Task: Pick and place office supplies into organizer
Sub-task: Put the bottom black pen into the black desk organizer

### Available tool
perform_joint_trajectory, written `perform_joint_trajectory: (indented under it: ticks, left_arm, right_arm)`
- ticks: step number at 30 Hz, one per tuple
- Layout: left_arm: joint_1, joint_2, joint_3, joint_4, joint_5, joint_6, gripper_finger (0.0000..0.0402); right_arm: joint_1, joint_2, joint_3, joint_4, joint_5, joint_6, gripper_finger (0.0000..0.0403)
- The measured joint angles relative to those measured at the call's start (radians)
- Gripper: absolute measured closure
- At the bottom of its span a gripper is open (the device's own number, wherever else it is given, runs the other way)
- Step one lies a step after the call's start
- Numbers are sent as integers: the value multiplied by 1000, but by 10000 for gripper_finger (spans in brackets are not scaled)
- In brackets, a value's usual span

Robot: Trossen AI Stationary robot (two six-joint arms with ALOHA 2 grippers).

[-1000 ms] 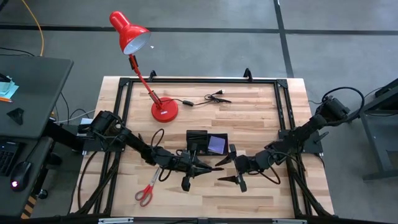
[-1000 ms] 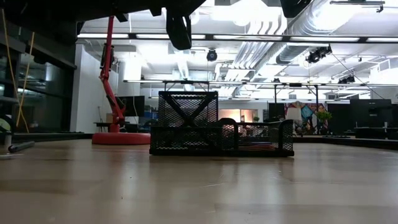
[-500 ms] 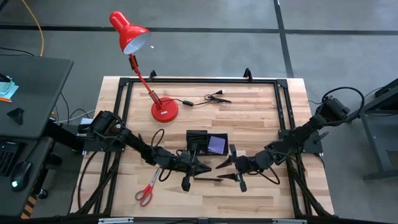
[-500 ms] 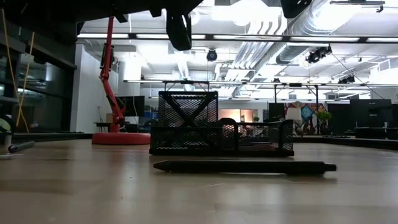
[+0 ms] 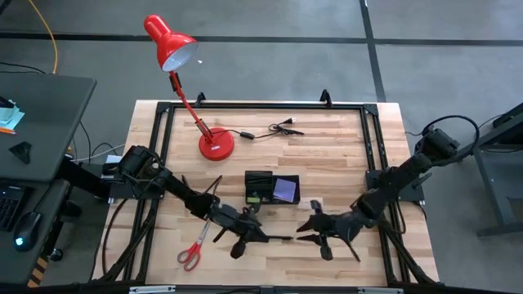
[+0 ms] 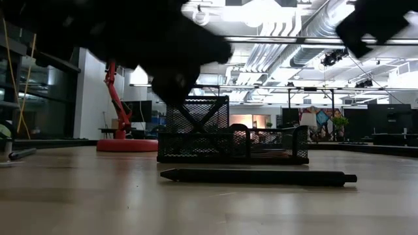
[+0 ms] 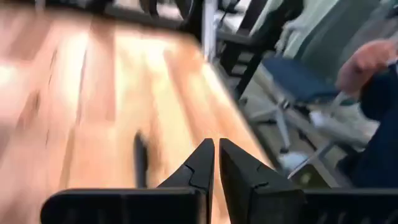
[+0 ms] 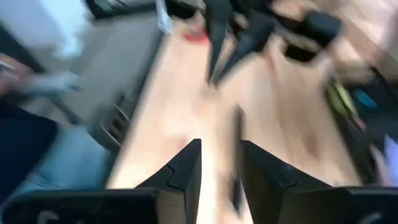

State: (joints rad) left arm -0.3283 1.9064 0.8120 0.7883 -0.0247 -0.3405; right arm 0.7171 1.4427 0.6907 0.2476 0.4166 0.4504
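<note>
A thin black pen point(image 5: 274, 238) lies flat on the table just near of the organizer point(image 5: 261, 189), a black mesh tray with a purple sticky pad point(image 5: 284, 189) in one compartment. In the low view the pen point(image 6: 258, 176) lies in front of the organizer point(image 6: 232, 140). My left gripper point(image 5: 260, 232) hovers shut over the pen's left end; in its wrist view the pen point(image 7: 140, 165) lies beside the fingers point(image 7: 216, 163), apart from them. My right gripper point(image 5: 304, 229) is open at the pen's right end, with the pen point(image 8: 236, 155) ahead of it. Red-handled scissors point(image 5: 194, 245) lie flat to the left.
A red desk lamp point(image 5: 214, 144) stands at the far left of the table, and a black cable with plug point(image 5: 274, 128) lies behind the organizer. A black frame point(image 5: 261, 106) runs around the table. A person sits beyond the table edge point(image 7: 373, 68).
The pen, not on the table a second ago, dropped onto the wood in front of the organizer and lies still there. Both grippers then moved toward the near edge, the left one coming down low by the pen, the right one also shifting rightward.
</note>
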Motion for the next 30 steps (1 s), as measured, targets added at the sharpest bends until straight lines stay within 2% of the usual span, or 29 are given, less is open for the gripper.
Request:
perform_joint_trajectory:
  ticks: [6, 10, 16, 21, 24, 30]
  left_arm:
    - [-14, 0, 0, -150, -63, -2, 335]
    - [-24, 25, 0, -179, -74, -2, 288]
    - [-33, 98, 0, -132, -134, -15, 249]
    - [-32, 149, 1, -63, -221, -24, 246]
    - [-32, 176, 1, -52, -260, -27, 246]
    - [-51, 250, 1, 84, -288, -2, 246]
  right_arm:
    - [111, 32, -1, -235, 163, 289, 272]
    - [154, 112, -2, -242, 240, 399, 252]
    - [173, 231, -2, -195, 315, 405, 245]
    - [176, 268, -2, -165, 388, 406, 246]
    - [176, 272, -2, -161, 396, 405, 245]
    - [176, 272, -2, -156, 398, 381, 247]
